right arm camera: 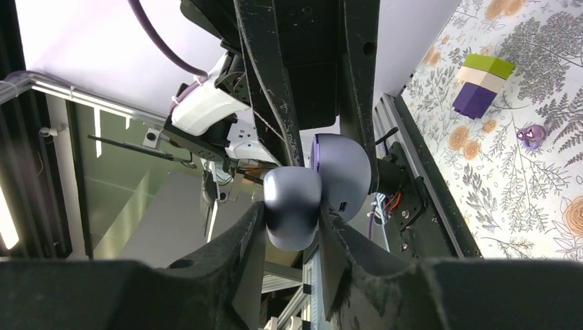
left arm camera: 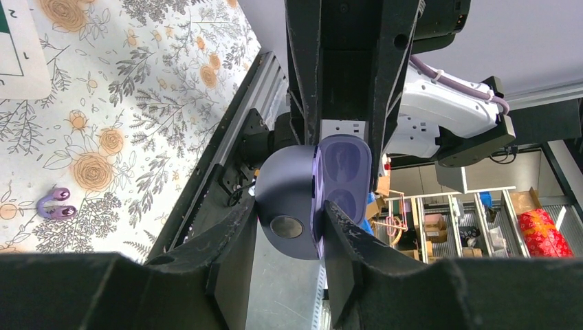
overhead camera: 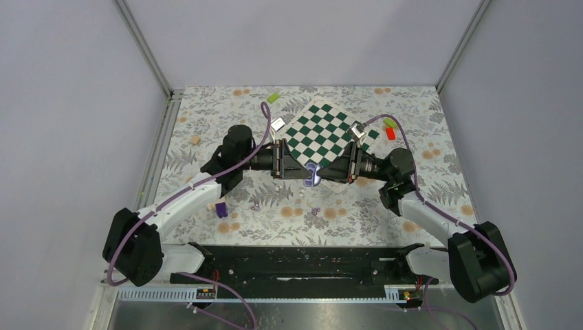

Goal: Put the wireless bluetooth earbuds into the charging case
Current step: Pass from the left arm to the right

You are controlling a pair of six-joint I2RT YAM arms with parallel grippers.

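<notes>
Top external, frame centre: open lilac charging case (overhead camera: 313, 177) aloft, left claw (overhead camera: 304, 172) and right claw (overhead camera: 324, 174) both clamped on it.

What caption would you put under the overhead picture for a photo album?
Overhead: the left gripper and right gripper meet, both clamped on the charging case by the near edge of the chessboard.

Case (left arm camera: 292, 196) (open, lavender) aloft, earbud (left arm camera: 56, 204) on mat (left arm camera: 137, 103)

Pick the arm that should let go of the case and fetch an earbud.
Right, probably. The left gripper clamps the case body; the right gripper pinches only the lid, so it can release. One earbud lies on the table near both.
</notes>
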